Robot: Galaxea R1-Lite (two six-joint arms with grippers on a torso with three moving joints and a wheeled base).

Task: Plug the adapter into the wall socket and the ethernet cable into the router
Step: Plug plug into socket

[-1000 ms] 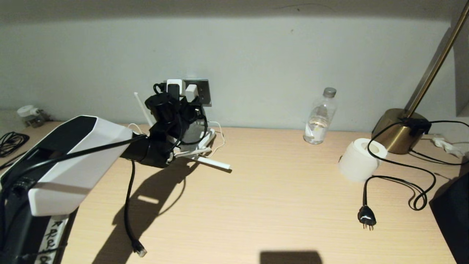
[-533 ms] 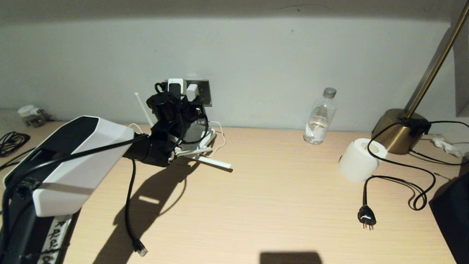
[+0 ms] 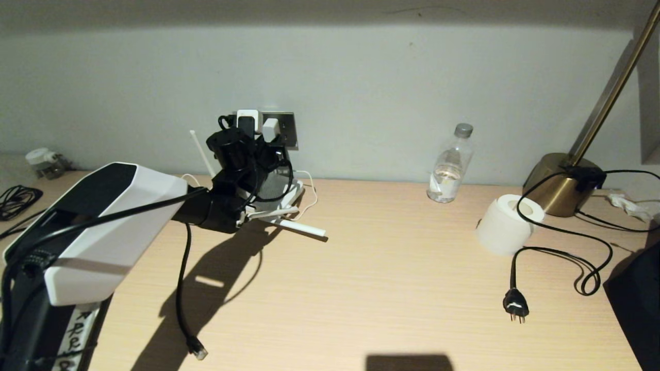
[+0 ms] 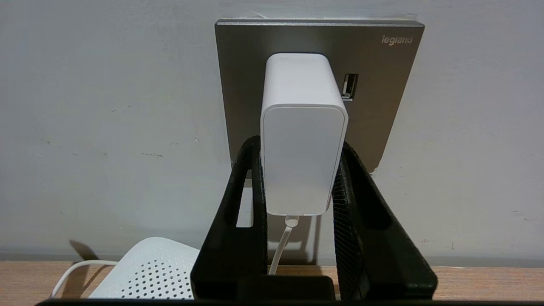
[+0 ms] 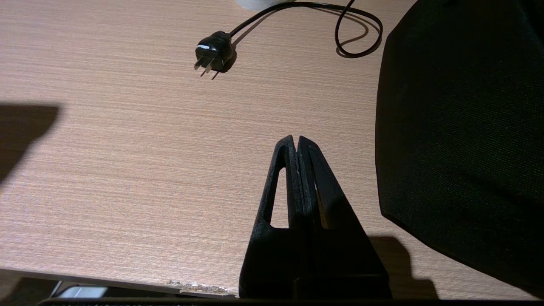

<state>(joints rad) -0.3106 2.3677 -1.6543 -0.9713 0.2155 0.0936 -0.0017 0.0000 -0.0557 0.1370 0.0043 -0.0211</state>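
Nothing has moved; only the wrist view shows left claw (image 4: 299,148) clamping adapter (image 4: 302,136) against wall socket (image 4: 382,106).

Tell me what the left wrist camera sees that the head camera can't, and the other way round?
Only the left wrist view shows the left hand shut on the adapter, which sits against the wall socket, and the socket's brand lettering. Only the head view shows the ethernet cable lying loose on the desk, the water bottle, lamp base and black three-pin plug. Both show the adapter, socket and router.
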